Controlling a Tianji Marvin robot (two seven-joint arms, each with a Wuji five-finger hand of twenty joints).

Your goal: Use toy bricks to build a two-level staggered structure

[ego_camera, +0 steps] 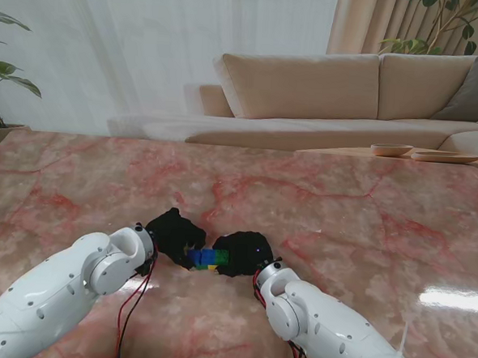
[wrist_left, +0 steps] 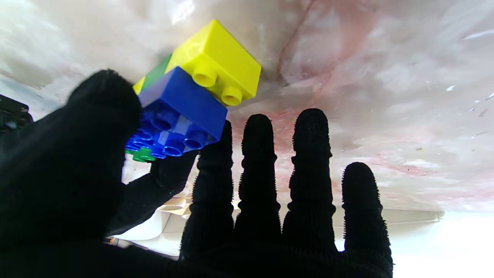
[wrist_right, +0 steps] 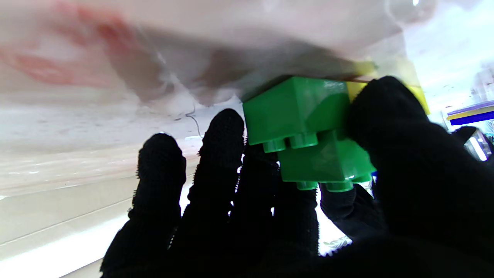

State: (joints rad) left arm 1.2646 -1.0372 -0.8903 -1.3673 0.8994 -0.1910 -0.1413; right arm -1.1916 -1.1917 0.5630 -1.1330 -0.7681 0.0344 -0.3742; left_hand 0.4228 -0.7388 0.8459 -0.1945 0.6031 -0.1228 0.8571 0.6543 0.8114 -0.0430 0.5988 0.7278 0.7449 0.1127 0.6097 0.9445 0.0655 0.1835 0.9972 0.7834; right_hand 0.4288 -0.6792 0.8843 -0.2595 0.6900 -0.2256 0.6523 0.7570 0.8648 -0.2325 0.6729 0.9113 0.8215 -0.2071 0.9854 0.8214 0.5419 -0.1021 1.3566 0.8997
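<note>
Bracing the brick stack at lower centre of the stand view, the left hand pinches its blue brick and the right hand clamps the green bricks — opposed grips keeping the staggered levels aligned

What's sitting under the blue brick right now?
The blue brick rests on a yellow brick, offset so two yellow studs show, with a green brick beside the yellow. The left hand hides the rest.
</note>
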